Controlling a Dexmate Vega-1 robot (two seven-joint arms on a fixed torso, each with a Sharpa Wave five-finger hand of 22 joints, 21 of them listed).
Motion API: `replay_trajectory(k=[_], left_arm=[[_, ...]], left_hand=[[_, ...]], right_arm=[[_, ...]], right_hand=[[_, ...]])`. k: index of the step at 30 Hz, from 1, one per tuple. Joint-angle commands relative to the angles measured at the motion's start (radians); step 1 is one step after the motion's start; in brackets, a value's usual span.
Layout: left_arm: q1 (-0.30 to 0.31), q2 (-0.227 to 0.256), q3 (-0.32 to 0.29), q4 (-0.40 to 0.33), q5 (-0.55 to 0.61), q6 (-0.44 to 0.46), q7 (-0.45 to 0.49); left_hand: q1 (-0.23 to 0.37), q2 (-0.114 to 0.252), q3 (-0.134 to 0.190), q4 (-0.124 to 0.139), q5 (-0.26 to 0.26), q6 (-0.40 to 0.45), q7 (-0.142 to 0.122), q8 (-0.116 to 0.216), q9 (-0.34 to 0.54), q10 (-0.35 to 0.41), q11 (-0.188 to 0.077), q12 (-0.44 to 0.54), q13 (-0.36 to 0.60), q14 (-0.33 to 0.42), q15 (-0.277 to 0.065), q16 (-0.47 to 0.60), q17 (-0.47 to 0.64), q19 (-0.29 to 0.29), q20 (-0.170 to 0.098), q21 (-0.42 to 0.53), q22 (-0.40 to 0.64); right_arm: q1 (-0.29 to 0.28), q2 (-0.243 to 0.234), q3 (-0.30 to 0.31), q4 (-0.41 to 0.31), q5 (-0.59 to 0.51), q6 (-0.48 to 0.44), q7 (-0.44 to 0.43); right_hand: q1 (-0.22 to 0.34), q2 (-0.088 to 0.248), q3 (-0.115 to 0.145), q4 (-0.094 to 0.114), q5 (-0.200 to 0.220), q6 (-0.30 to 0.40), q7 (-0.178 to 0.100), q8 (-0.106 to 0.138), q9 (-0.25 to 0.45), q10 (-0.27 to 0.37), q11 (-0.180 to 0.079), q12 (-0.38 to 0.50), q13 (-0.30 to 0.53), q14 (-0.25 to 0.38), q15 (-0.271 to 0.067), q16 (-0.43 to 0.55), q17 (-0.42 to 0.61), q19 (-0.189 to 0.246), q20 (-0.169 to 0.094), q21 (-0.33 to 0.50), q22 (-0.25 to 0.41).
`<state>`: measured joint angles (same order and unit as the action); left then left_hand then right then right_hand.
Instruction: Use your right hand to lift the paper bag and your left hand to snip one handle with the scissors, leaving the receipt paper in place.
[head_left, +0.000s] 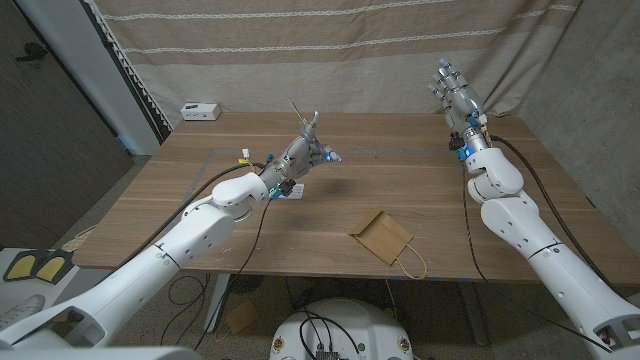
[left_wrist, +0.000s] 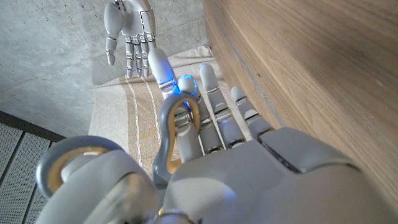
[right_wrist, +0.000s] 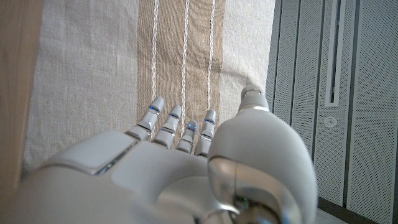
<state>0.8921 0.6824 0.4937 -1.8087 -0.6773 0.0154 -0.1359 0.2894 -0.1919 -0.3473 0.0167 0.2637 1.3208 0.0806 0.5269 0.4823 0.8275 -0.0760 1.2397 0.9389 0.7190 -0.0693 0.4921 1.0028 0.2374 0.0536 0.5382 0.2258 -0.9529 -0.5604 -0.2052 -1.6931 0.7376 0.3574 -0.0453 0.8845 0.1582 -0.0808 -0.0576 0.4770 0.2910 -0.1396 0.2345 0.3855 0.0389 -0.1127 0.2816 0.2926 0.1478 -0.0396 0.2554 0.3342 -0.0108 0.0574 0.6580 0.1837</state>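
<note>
Both arms up, paper bag (head_left: 380, 235) untouched near the front edge.

Table (head_left: 420, 160) first: the bag lies flat at its near middle-right, long axis diagonal, twine handle (head_left: 413, 263) trailing toward the front edge and overhanging it. Right hand (head_left: 456, 92) is raised above the far right corner, fingers straight and slightly apart, holding nothing — bag sits well apart from it, forward and inward, so the coming move is a long reach down and back toward the robot. Left hand (head_left: 306, 152) hovers over the table's middle-left, fingers through the scissors' (head_left: 309, 128) loops, blades pointing up and away; clearly nearer to the bag than the right. Receipt paper — can't pick it out. Small white box (head_left: 200, 111) at the far left edge.
</note>
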Motion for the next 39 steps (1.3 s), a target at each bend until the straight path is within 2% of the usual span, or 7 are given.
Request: replay_trajectory(k=[1,5,8,17,25,34,39], left_arm=[[-0.014,-0.009,0.007,0.011,0.001,0.01,0.004],[-0.017,-0.009,0.009,0.011,0.002,0.013,0.002],[-0.017,-0.007,0.01,0.006,0.011,0.014,0.01],[-0.027,0.022,0.013,-0.008,0.02,0.049,0.001],[-0.041,0.059,0.019,-0.013,0.032,0.086,-0.025],[-0.07,0.117,0.022,-0.054,0.071,0.177,-0.011],[-0.09,0.128,0.031,-0.055,0.07,0.205,-0.04]], left_hand=[[-0.009,0.003,-0.008,-0.021,0.011,0.063,0.045,0.065,0.077,0.038,0.005,0.042,0.071,0.026,-0.084,0.019,0.005,0.013,-0.004,-0.005,0.008],[-0.007,0.004,-0.007,-0.032,0.015,0.089,0.059,0.131,0.14,0.058,0.007,0.069,0.104,0.052,-0.089,0.036,0.004,0.021,-0.007,-0.005,0.011],[-0.003,0.005,-0.006,-0.045,0.02,0.096,0.073,0.222,0.22,0.077,0.01,0.088,0.127,0.069,-0.092,0.05,0.002,0.029,-0.009,-0.005,0.014],[-0.011,0.004,-0.008,-0.062,0.021,0.105,0.111,0.306,0.251,0.111,0.042,0.119,0.167,0.093,-0.08,0.07,-0.003,0.039,-0.01,-0.007,0.017],[-0.06,0.002,-0.011,-0.081,0.012,0.084,0.114,0.584,0.516,0.136,0.078,0.125,0.183,0.094,-0.071,0.092,-0.012,0.05,-0.007,-0.016,0.02],[-0.112,-0.007,-0.019,-0.089,-0.008,0.066,0.11,0.674,0.638,0.125,0.101,0.142,0.22,0.097,-0.05,0.105,-0.017,0.069,-0.012,-0.031,0.007],[-0.134,-0.006,-0.017,-0.095,-0.016,0.048,0.112,0.684,0.661,0.125,0.106,0.123,0.195,0.084,-0.047,0.111,-0.012,0.069,-0.007,-0.042,0.002]], right_arm=[[-0.001,0.0,0.013,0.006,0.014,0.008,0.004],[-0.002,0.002,0.016,0.009,0.02,0.011,0.005],[-0.004,0.001,0.019,0.01,0.017,0.015,0.005],[-0.008,-0.006,0.027,0.007,0.014,0.016,0.001],[-0.007,-0.013,0.032,0.009,0.009,0.013,-0.001],[-0.006,-0.01,0.036,0.021,0.012,0.018,-0.001],[-0.006,-0.008,0.037,0.03,0.009,0.028,0.003]], right_hand=[[-0.01,-0.004,-0.009,0.002,0.002,0.0,-0.006,0.007,0.001,-0.003,0.001,0.004,0.001,-0.005,-0.057,0.002,-0.001,-0.002,0.008,-0.001,0.004],[-0.011,-0.003,-0.009,0.002,0.002,0.001,-0.004,0.007,0.001,-0.002,0.004,0.005,0.001,-0.004,-0.056,0.003,-0.001,-0.002,0.009,-0.002,0.004],[-0.011,-0.003,-0.009,0.002,0.002,0.001,-0.004,0.008,0.001,-0.001,0.002,0.005,0.001,-0.004,-0.055,0.003,-0.002,-0.001,0.009,-0.003,0.004],[-0.012,-0.003,-0.009,0.002,0.002,0.001,-0.003,0.008,0.001,-0.001,0.001,0.005,0.0,-0.004,-0.056,0.003,-0.003,-0.001,0.009,-0.004,0.005],[-0.012,-0.003,-0.009,0.002,0.001,0.001,-0.003,0.008,0.001,-0.002,0.001,0.006,0.0,-0.004,-0.055,0.003,-0.003,-0.001,0.009,-0.006,0.005],[-0.014,-0.003,-0.009,0.002,0.001,0.001,-0.003,0.008,0.001,-0.002,0.002,0.006,-0.001,-0.004,-0.055,0.004,-0.004,-0.001,0.01,-0.009,0.005],[-0.015,-0.003,-0.01,0.002,0.0,-0.003,-0.008,0.007,0.001,-0.005,0.003,0.005,-0.001,-0.007,-0.054,0.003,-0.005,-0.007,0.018,-0.013,0.004]])
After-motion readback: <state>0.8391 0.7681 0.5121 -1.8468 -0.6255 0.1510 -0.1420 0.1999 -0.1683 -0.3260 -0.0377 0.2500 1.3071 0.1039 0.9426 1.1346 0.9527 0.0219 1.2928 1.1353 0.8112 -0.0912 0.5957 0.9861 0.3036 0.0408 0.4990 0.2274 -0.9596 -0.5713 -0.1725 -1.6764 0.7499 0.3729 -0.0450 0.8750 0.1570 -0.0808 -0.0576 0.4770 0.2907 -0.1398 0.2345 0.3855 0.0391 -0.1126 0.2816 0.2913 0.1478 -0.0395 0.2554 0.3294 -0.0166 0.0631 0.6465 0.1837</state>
